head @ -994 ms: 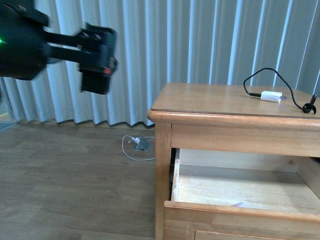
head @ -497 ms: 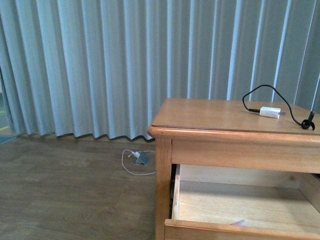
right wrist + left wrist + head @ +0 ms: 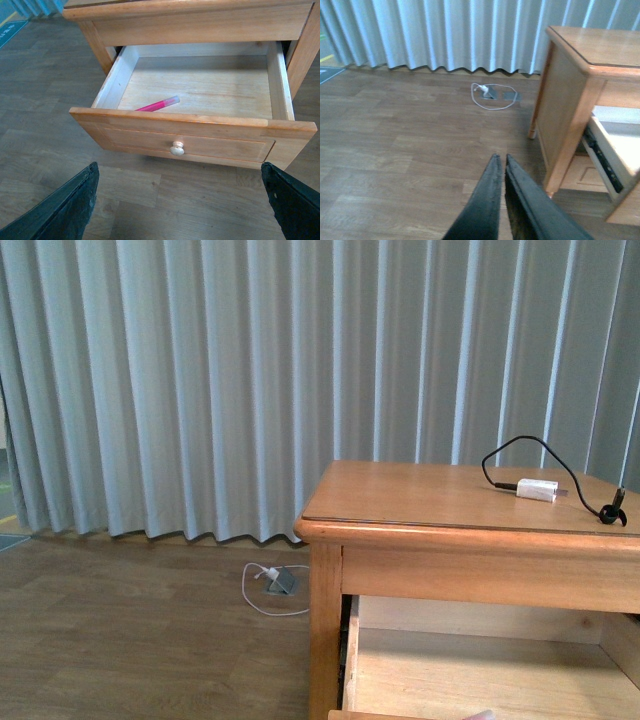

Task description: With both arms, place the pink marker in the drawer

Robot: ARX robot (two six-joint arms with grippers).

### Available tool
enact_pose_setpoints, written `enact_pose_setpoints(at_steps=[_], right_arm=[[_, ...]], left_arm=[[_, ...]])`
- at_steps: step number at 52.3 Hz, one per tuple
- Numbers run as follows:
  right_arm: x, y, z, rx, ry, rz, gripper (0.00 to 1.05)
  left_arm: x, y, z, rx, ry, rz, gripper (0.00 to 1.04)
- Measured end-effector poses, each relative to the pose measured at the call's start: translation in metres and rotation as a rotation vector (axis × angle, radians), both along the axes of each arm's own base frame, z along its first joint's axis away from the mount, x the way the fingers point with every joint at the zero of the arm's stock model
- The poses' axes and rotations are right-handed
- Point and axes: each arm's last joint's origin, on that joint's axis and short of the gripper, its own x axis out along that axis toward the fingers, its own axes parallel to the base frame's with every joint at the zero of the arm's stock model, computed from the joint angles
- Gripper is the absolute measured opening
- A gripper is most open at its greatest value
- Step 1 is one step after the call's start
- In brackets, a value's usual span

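Note:
The pink marker point(image 3: 157, 105) lies flat inside the open drawer point(image 3: 175, 135), near its front left, with its pale end pointing toward the drawer's middle. The drawer has a round pale knob point(image 3: 176, 148). My right gripper point(image 3: 179, 172) is open and empty, its fingers point(image 3: 65, 210) spread wide above the floor in front of the drawer front. My left gripper point(image 3: 501, 157) is shut and empty, over the wooden floor to the left of the cabinet. The drawer's pale inside shows in the front view point(image 3: 480, 670) and its side in the left wrist view point(image 3: 612, 152). Neither arm shows in the front view.
The wooden cabinet point(image 3: 450, 500) bears a white charger block point(image 3: 537, 489) with a black cable. A floor socket with a white cable point(image 3: 272, 583) lies by the grey curtain point(image 3: 200, 390), also in the left wrist view point(image 3: 492, 94). Wooden floor lies left of the cabinet.
The left arm, at the upper left of the front view earlier, has left that view. The cabinet and drawer have slid lower in the front view.

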Motion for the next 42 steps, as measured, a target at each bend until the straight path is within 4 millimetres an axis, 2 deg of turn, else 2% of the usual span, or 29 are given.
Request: enact_pose_setpoints(at_steps=[2, 26, 42], right_arm=[[0.0, 0.0, 0.0, 0.0, 0.0, 0.0, 0.96], [0.0, 0.0, 0.0, 0.0, 0.0, 0.0, 0.96], [0.0, 0.0, 0.0, 0.0, 0.0, 0.0, 0.96]], left_arm=[[-0.002, 0.002, -0.002, -0.003, -0.003, 0.014, 0.04], [-0.018, 0.002, -0.025, 0.0, -0.003, 0.01, 0.04], [-0.025, 0.002, -0.03, 0.0, -0.031, 0.01, 0.04]])
